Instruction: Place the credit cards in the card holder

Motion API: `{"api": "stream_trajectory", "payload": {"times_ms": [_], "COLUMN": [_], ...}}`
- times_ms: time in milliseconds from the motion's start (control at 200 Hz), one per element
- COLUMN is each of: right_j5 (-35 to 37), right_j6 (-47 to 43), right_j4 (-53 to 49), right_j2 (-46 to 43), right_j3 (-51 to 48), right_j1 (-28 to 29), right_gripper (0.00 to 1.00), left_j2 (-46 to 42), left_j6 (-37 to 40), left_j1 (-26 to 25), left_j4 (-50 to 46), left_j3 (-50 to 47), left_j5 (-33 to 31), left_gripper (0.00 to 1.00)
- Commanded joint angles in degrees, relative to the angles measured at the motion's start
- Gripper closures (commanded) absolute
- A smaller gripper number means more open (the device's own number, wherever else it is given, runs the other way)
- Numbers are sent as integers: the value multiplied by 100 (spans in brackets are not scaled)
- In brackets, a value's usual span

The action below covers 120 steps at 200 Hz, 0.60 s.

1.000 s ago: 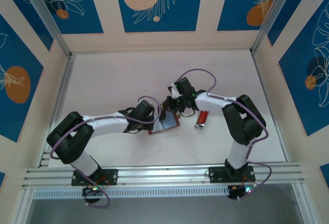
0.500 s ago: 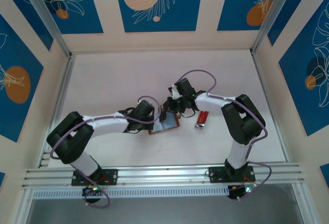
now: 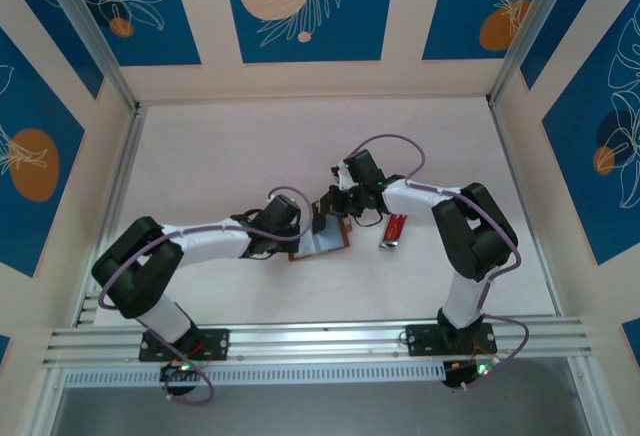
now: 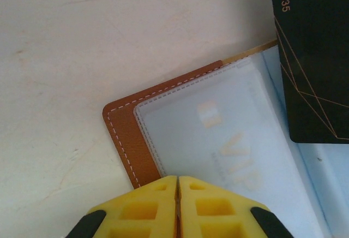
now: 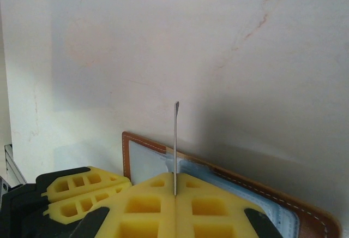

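Brown-leather card holder (image 4: 125, 140) open on counter (image 4: 82, 41), just ahead of left claw (image 4: 178, 182), itself pinched closed on holder's leather edge; pale card (image 4: 229, 140) sleeved inside holder; right claw (image 5: 174, 186) clamped on black card (image 4: 316, 58), upright above holder; red card (image 3: 395, 228) flat beside right claw.

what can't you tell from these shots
- black card: left wrist view, top and right edges cut its number short; right wrist view, edge-on in the right gripper, face hidden.
- card holder: left wrist view, far side covered by the black card.
- red card: top view, print too small.
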Motion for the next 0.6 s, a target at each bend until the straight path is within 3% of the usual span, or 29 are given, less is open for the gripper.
{"api": "stream_trajectory", "payload": {"times_ms": [0,595], "right_j5": [-232,-178], "right_j6": [67,32], "right_j4": [115,98], "right_j2": [44,242], "right_j3": [-63,-34], "right_j1": [1,60], "right_gripper": [100,100], "left_j2": [276,233], "left_j6": [-82,-85], "left_j1": [-15,-15], "left_j4": [-354,-353], "left_j3": [-174,-210], "left_j5": [-31,-48], "left_gripper": [91,91]}}
